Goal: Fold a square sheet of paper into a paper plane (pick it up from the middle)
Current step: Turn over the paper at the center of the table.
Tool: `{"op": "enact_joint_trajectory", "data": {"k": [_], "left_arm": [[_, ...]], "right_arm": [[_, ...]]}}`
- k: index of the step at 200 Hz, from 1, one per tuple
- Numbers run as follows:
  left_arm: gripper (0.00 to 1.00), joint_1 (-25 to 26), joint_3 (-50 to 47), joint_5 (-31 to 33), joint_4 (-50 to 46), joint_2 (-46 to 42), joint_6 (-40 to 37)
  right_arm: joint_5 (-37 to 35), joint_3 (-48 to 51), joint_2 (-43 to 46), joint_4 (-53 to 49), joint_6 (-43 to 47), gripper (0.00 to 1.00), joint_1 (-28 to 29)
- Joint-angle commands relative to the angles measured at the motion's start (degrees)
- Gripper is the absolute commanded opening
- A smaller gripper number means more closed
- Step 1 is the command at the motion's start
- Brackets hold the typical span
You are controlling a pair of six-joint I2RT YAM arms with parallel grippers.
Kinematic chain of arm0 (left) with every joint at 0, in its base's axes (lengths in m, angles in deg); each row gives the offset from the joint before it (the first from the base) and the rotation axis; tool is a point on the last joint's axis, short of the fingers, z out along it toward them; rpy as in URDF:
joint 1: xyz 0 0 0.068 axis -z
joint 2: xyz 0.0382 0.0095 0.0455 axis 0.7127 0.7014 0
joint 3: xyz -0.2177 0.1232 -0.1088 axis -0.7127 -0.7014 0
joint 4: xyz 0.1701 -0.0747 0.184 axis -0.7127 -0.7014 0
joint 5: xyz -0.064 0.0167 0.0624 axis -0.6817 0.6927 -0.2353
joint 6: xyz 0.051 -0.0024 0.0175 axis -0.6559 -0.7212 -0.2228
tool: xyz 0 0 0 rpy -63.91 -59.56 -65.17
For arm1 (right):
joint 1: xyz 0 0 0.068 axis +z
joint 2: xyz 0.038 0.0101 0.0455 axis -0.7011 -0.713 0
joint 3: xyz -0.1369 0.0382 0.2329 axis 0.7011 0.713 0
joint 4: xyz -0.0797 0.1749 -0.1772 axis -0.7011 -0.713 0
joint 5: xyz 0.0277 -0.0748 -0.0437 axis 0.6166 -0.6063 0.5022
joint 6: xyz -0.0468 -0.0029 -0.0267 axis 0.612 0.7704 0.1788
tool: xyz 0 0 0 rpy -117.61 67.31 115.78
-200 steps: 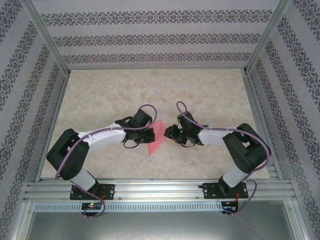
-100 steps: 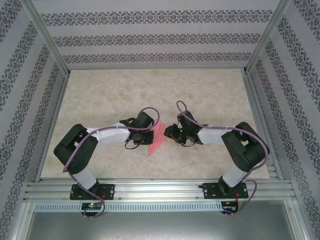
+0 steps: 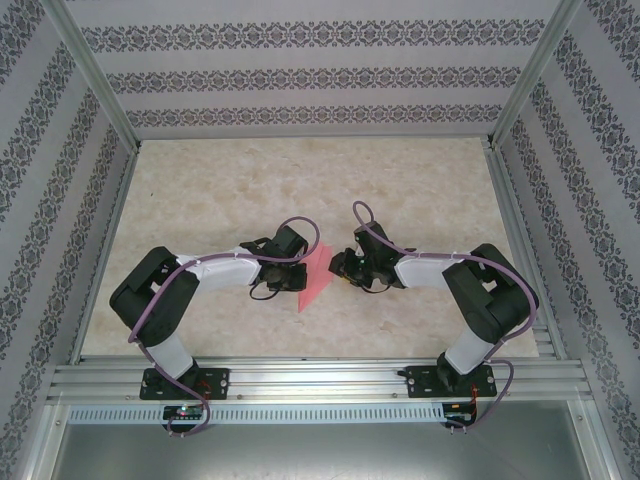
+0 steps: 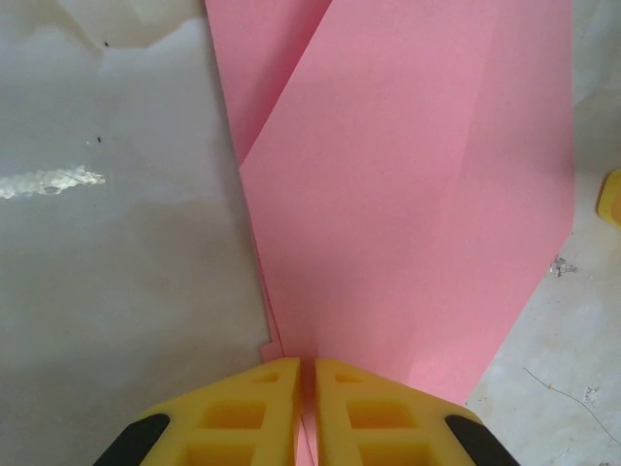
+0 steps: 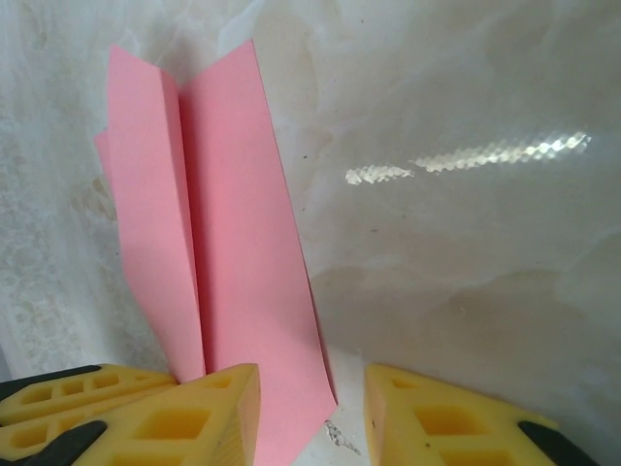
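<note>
Pale marbled tabletop [image 3: 300,180], glossy, with glare streaks in both wrist views. Patterned wallpaper walls [image 3: 300,75] close it in on three sides. An aluminium frame rail [image 3: 320,382] runs along the near edge under the arm bases.

Left arm [image 3: 215,268] reaches in toward the centre. Left gripper [image 3: 297,272] sits low over the table. Its yellow fingers [image 4: 267,388] are pressed together with only a hairline slit between them, pinching the near edge of the paper plane [image 4: 408,214]. Pink paper fans out ahead of those fingertips, one flap overlapping another, with a faint crease running toward the far side. There is bare table beside the gripper and a few dark specks [image 4: 101,44] ahead of it.

From above, the paper plane [image 3: 311,275] lies between the two grippers as a slim pink triangle, sharp tip pointing back toward the arm bases. Both gripper heads crowd it from either side and cover its edges.

Right gripper [image 3: 343,268] sits directly across from the left one. Its jaws are partly apart with a clear gap between the yellow pads [image 5: 446,417], holding nothing. A corner of the plane reaches into that gap just beside one pad, and whether it touches is hard to say. Ahead of the pads the paper stands up in two flaps with a valley between them. A second yellow block [image 5: 78,393] beside that pad is probably the left gripper's finger. Right arm [image 3: 440,272] trails behind.
</note>
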Motion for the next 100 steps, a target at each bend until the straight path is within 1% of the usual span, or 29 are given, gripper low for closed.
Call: {"op": "enact_joint_trajectory", "data": {"k": [1, 50, 86, 100], "left_arm": [[0.14, 0.58, -0.65, 1.03, 0.23, 0.47, -1.35], [0.15, 0.58, -1.31, -0.05, 0.97, 0.95, -1.07], [0.14, 0.58, -1.35, -0.32, 1.08, 1.05, -0.85], [0.14, 0.58, -1.35, -0.31, 1.00, 0.92, -0.90]], "right_arm": [[-1.91, -2.64, -0.61, -0.99, 1.60, 0.35, 1.29], [0.09, -3.04, -3.59, 2.22, 0.73, 0.34, 1.74], [-1.66, -3.88, -4.99, -0.28, 0.64, 0.35, 2.14], [-1.25, -4.03, -5.47, -0.33, 0.63, 0.35, 2.06]]}}
